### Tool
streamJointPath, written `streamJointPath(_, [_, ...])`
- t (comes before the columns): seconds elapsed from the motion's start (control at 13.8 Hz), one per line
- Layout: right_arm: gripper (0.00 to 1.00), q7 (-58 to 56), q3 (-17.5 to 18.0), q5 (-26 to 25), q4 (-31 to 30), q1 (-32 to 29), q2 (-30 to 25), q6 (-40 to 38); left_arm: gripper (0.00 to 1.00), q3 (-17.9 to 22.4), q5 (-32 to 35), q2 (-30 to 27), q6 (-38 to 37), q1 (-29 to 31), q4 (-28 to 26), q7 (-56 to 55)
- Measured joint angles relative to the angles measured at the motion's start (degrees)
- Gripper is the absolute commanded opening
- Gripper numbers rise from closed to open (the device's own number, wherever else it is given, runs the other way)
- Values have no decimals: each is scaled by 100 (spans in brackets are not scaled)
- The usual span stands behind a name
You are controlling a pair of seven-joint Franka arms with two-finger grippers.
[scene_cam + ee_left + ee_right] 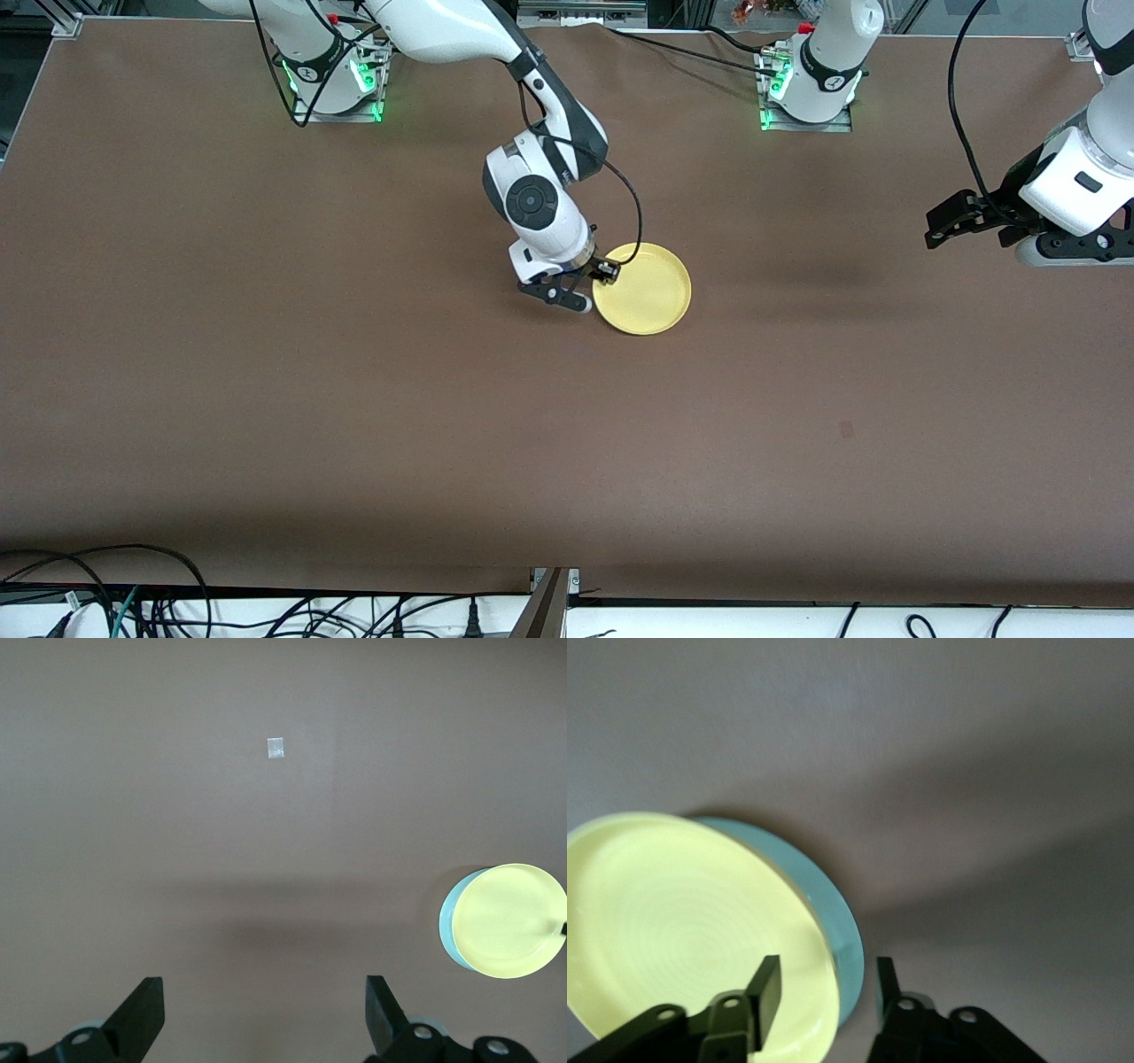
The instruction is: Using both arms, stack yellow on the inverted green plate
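Round yellow on inverted green plate; right hand parted astride rims; left hand spread, waiting.

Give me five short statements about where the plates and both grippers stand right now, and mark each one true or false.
1. The yellow plate lies on top of the green plate. True.
2. The right gripper is far from the plates, over bare table. False: it is at the yellow plate's rim, its jaws apart astride the edges of both plates.
3. The left gripper holds the green plate. False: it is open and empty, waiting above the left arm's end of the table.
4. The yellow plate sits with its hollow side up. True.
5. The green plate lies apart on the table. False: only its edge shows under the yellow plate.
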Motion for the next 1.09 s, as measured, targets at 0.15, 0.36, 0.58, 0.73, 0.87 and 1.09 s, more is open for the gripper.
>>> streamJointPath(0.15, [100, -82, -316, -42, 237, -21, -26, -366, 100, 0, 0, 0, 0, 0, 0, 2])
streamJointPath(0.36, [100, -969, -991, -77, 438, -83, -100, -1224, 100, 0, 0, 0, 0, 0, 0, 5])
streamJointPath(0.58, [100, -2326, -1823, -76, 469, -196, -269, -2168, 100, 0, 0, 0, 0, 0, 0, 13])
streamJointPath(0.73, [100, -3219, -2439, -76, 474, -282, -374, -2932, 100, 0, 0, 0, 0, 0, 1, 18])
streamJointPath(0.87, [100, -4024, -2858, -75, 478, -488, -483, -3420, 100, 0, 0, 0, 0, 0, 1, 25])
streamJointPath(1.09, [100, -4481, -2869, -79, 502, -1023, -706, -3689, 100, 0, 0, 0, 0, -1, 2, 32])
